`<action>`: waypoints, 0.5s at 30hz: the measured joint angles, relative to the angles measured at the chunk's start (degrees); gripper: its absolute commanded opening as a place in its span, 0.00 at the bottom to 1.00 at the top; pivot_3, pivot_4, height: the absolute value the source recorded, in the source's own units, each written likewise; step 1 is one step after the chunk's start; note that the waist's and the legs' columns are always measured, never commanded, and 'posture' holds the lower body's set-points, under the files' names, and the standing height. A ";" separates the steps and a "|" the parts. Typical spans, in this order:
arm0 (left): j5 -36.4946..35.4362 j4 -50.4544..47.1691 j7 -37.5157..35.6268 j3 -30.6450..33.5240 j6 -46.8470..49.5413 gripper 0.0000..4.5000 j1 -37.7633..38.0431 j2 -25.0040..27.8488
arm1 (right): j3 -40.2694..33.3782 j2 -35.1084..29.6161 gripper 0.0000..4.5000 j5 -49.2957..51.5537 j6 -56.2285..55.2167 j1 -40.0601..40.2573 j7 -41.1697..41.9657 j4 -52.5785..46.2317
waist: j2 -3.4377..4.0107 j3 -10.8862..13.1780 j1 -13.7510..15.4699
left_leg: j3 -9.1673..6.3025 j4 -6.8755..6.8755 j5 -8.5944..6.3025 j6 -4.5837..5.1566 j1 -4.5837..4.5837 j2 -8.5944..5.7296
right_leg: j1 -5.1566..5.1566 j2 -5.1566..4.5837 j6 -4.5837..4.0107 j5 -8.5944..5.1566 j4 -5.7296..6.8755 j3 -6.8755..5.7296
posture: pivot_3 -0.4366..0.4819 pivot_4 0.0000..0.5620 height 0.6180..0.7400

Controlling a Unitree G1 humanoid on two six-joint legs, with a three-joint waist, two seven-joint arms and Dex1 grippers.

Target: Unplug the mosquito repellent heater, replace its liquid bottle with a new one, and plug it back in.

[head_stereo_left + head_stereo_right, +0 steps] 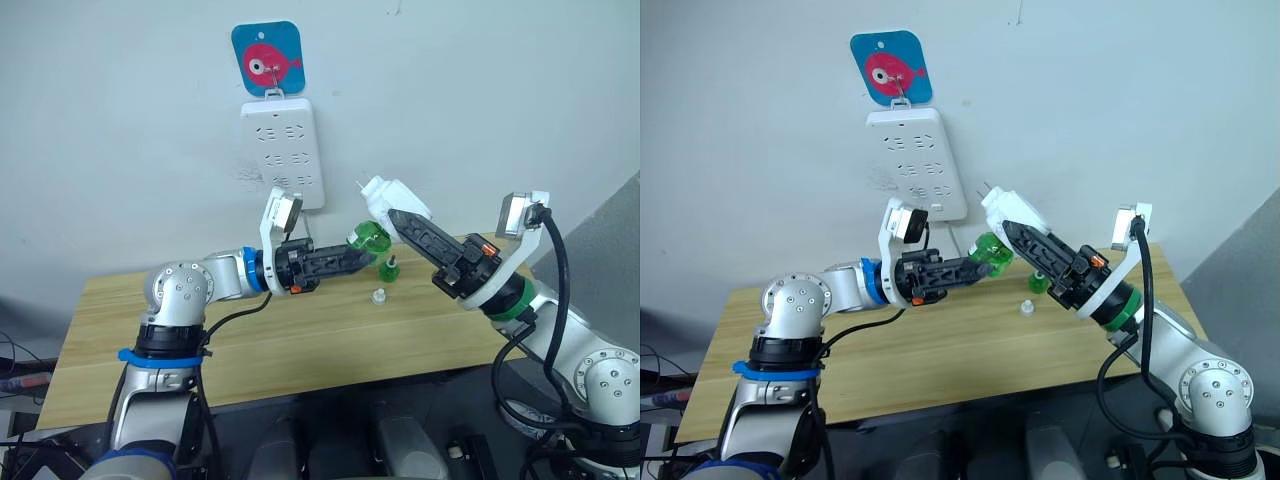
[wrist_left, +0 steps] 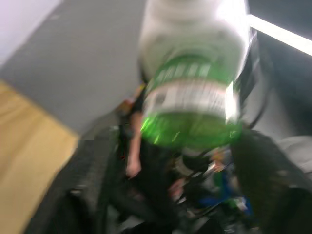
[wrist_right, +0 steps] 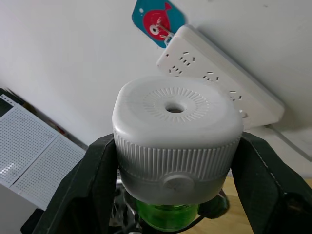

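Observation:
My right gripper is shut on the mosquito repellent heater, a white rounded unit held in the air above the table, with its prongs pointing towards the wall. A green bottle with a white label sits against the heater's underside, and its top is hidden inside the heater. My left gripper is letting go of that bottle. In the right wrist view, the heater sits between the two fingers, with green showing below it. A bare-necked green liquid bottle stands upright on the table under the heater.
A small white cap lies on the wooden table in front of the standing bottle. A white power strip hangs on the wall under a blue fish hook, just behind both grippers.

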 measured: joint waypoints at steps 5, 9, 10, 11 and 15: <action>10.62 -2.97 3.05 0.60 -12.73 1.00 8.16 2.83 | -0.41 -4.40 0.66 -3.94 0.37 -0.09 1.69 -0.26 | 0.00 0.00 0.29 | 0.03 -0.03 -0.01 0.01 0.01 0.01 | -0.01 -0.01 0.00 0.00 -0.03 0.04 | 0.21 0.30 1.00; 19.23 -2.58 8.33 4.37 -25.46 1.00 9.56 2.85 | 0.61 -7.80 0.66 -12.34 1.42 -0.07 4.04 -0.83 | 0.00 -0.01 1.40 | 0.04 -0.02 -0.01 0.01 0.01 0.01 | -0.02 -0.01 0.00 0.00 -0.04 0.03 | 0.24 0.31 1.00; 20.59 -2.05 9.01 5.09 -27.63 1.00 9.45 2.85 | 0.96 -7.77 0.66 -13.73 1.42 -0.09 4.37 -0.97 | 0.00 -0.01 1.49 | 0.05 -0.02 -0.01 0.01 0.01 0.00 | -0.01 -0.01 0.00 0.00 -0.04 0.03 | 0.24 0.31 1.00; 22.19 -1.24 9.70 5.66 -30.14 1.00 9.13 2.85 | 1.59 -7.73 0.66 -15.56 1.42 -0.20 4.94 -1.18 | 0.00 -0.01 1.59 | 0.06 -0.02 -0.01 0.01 0.00 0.00 | -0.02 -0.01 0.00 0.00 -0.04 0.03 | 0.24 0.31 1.00; 26.75 2.66 11.38 6.04 -37.50 1.00 6.44 2.57 | 4.02 -7.95 0.66 -21.21 1.67 -1.82 6.81 -2.38 | -0.02 -0.01 2.34 | 0.06 -0.01 -0.01 0.01 -0.02 -0.04 | -0.01 -0.06 0.00 0.00 -0.06 0.01 | 0.24 0.31 1.00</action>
